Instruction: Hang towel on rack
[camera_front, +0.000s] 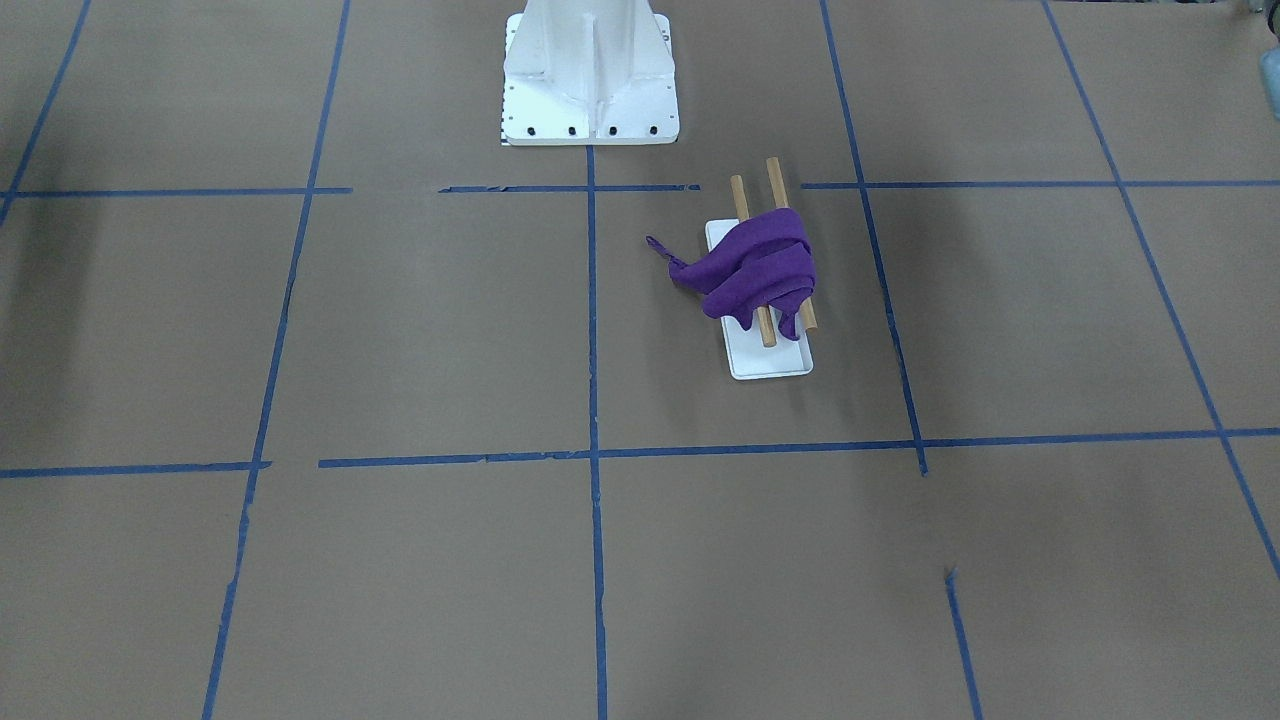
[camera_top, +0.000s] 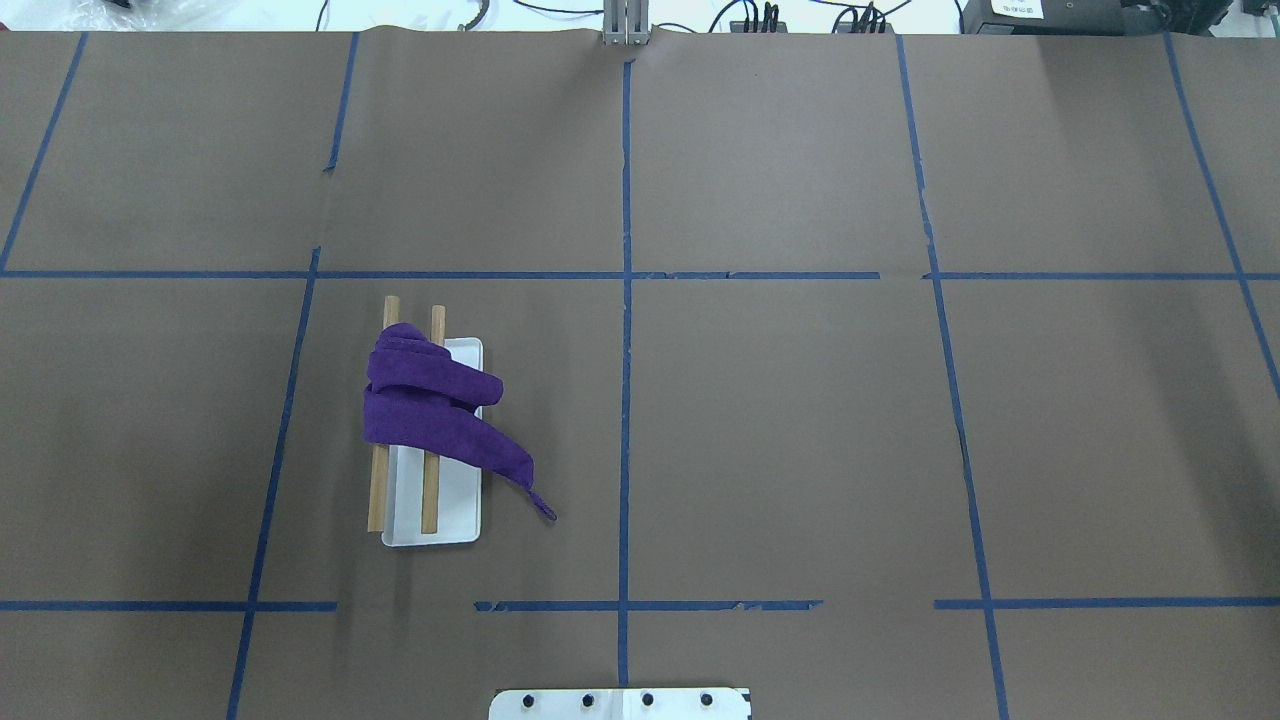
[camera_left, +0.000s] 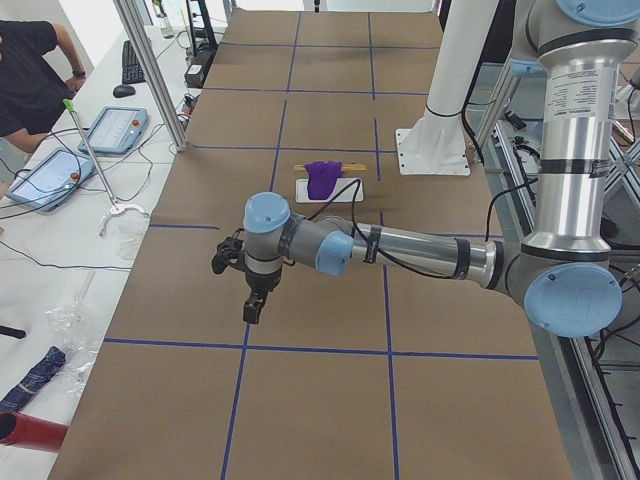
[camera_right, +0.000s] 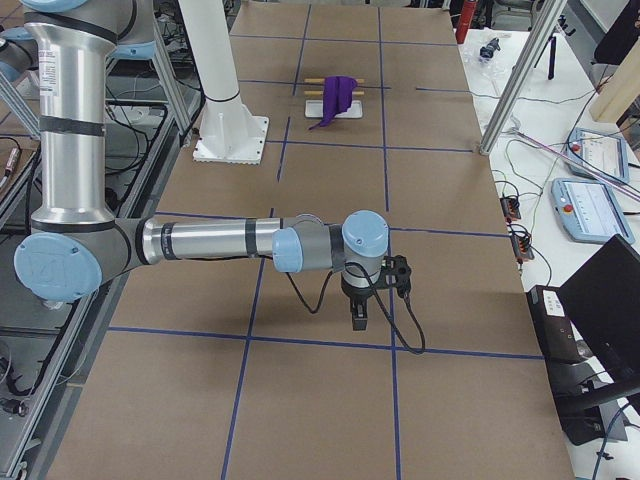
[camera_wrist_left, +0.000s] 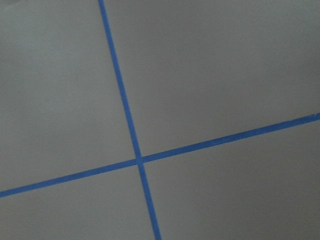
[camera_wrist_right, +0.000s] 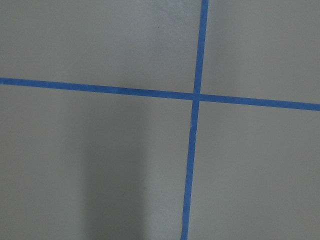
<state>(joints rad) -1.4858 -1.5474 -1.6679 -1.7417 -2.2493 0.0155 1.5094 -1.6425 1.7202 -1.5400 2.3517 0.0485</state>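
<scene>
The deep-purple towel (camera_front: 760, 265) lies bunched across both wooden dowels of the rack (camera_front: 770, 360), with one corner trailing down onto the table. It also shows in the overhead view (camera_top: 430, 405) on the rack (camera_top: 455, 500). In the left side view my left gripper (camera_left: 255, 305) hangs above the table, well short of the towel (camera_left: 322, 177). In the right side view my right gripper (camera_right: 360, 318) hangs far from the towel (camera_right: 338, 95). I cannot tell whether either gripper is open or shut. Both wrist views show only brown paper and blue tape.
The white robot pedestal (camera_front: 590, 75) stands behind the rack. Blue tape lines (camera_top: 626, 300) grid the brown table cover. An operator (camera_left: 30, 70) and tablets sit at a side bench beyond the table's edge.
</scene>
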